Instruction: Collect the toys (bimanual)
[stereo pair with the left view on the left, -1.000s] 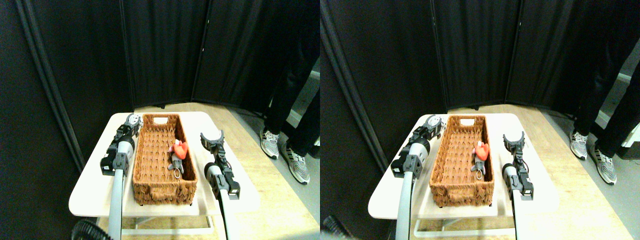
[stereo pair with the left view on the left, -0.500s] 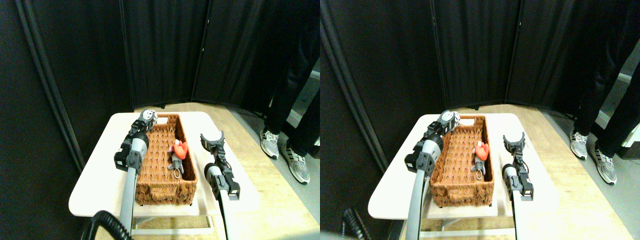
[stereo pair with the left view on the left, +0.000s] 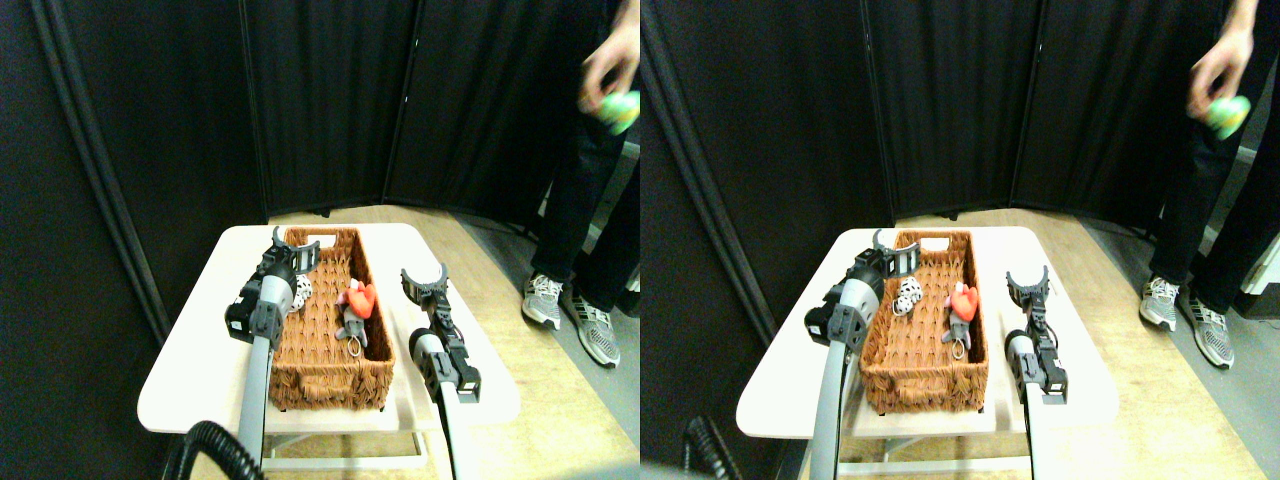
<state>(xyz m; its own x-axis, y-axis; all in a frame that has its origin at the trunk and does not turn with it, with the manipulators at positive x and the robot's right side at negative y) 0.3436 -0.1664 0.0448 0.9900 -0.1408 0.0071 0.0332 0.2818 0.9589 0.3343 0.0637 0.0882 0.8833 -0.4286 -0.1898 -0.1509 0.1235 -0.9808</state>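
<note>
A long brown woven basket (stereo pair with the left view on the left: 322, 372) stands on the white table (stereo pair with the left view on the left: 180, 370). Inside it lie a black-and-white spotted toy (stereo pair with the left view on the left: 301, 291) at the left wall and a grey toy with a red heart (stereo pair with the left view on the left: 356, 303) at the right wall. My left gripper (stereo pair with the left view on the left: 296, 252) is open above the basket's far left part, just over the spotted toy, holding nothing. My right gripper (stereo pair with the left view on the left: 424, 278) stands open over the table right of the basket, empty. A person's hand (stereo pair with the left view on the left: 606, 62) at the top right holds a green toy (stereo pair with the left view on the left: 620, 108).
The person's legs and grey sneakers (stereo pair with the left view on the left: 564, 300) stand on the floor right of the table. Black folding screens close off the back and left. A black ribbed cable (stereo pair with the left view on the left: 205, 450) curls at the bottom left.
My left gripper, which carried the spotted toy over the basket's far left rim, has opened and the toy now lies in the basket. A person's hand with a green toy has appeared top right.
</note>
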